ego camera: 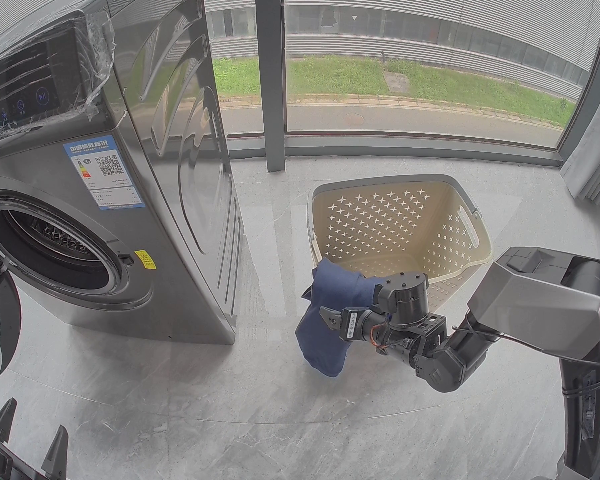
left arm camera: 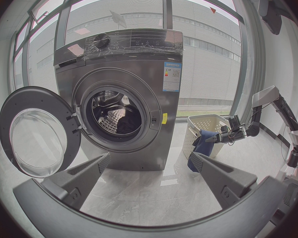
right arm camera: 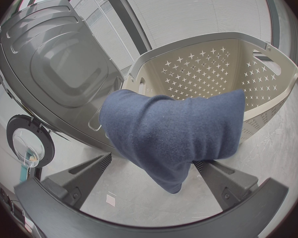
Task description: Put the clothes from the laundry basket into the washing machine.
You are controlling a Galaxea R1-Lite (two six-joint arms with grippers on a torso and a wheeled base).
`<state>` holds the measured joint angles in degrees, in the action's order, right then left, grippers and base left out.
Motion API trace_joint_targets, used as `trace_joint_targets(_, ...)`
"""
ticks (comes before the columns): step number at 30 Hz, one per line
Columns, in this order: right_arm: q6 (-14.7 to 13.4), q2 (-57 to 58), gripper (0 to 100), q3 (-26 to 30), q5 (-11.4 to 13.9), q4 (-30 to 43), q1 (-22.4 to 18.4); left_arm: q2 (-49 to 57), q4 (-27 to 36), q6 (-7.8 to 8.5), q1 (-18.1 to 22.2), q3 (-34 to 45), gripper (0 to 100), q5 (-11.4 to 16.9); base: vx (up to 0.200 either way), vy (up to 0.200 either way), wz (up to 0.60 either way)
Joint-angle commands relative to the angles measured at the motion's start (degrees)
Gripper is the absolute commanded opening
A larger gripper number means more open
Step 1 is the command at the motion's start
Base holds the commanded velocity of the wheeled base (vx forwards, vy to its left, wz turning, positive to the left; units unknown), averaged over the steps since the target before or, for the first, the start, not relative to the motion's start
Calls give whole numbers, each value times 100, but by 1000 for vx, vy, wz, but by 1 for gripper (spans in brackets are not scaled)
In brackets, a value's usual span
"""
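Note:
A dark blue cloth (ego camera: 330, 315) hangs over the near left corner of the beige laundry basket (ego camera: 393, 181) and reaches down towards the floor. My right gripper (ego camera: 325, 318) is at the cloth, open, its fingers (right arm camera: 102, 164) spread either side of the hanging fabric (right arm camera: 172, 133). The basket (right arm camera: 202, 40) looks bare inside. The grey washing machine (ego camera: 53, 251) stands to the left with its round door (left arm camera: 39, 133) swung open. A dark item (left arm camera: 127, 123) lies in the drum (left arm camera: 117, 116). My left gripper (left arm camera: 149, 157) is open and holds nothing, low in front of the machine (ego camera: 30, 428).
A tall window wall with a grey post (ego camera: 270, 68) runs behind the basket and machine. A curtain (ego camera: 597, 148) hangs at the far right. Bare grey floor (ego camera: 267, 401) lies between the machine and the basket.

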<state>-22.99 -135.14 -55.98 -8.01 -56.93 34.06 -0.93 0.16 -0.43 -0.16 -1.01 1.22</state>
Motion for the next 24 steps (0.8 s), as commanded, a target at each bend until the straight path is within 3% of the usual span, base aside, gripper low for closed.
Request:
trace_joint_targets(1,-12,-109,100,-97,10,-37,-5,75,2,-1,-2,101,100,1,0,0,0)
trace_joint_targets(3,-12,-117,100,-97,1,-178,-5,75,2,8,-2,101,100,1,0,0,0)
trace_joint_targets(4,-12,-126,0,-106,1,-257,-5,75,2,8,-2,101,100,1,0,0,0)
trace_joint_targets(14,-12,-196,0,-36,1,-468,22,75,2,-1,-2,101,100,1,0,0,0)
trace_joint_targets(24,-39,885,0,966,10,-591,285,75,2,-1,-2,101,100,1,0,0,0)
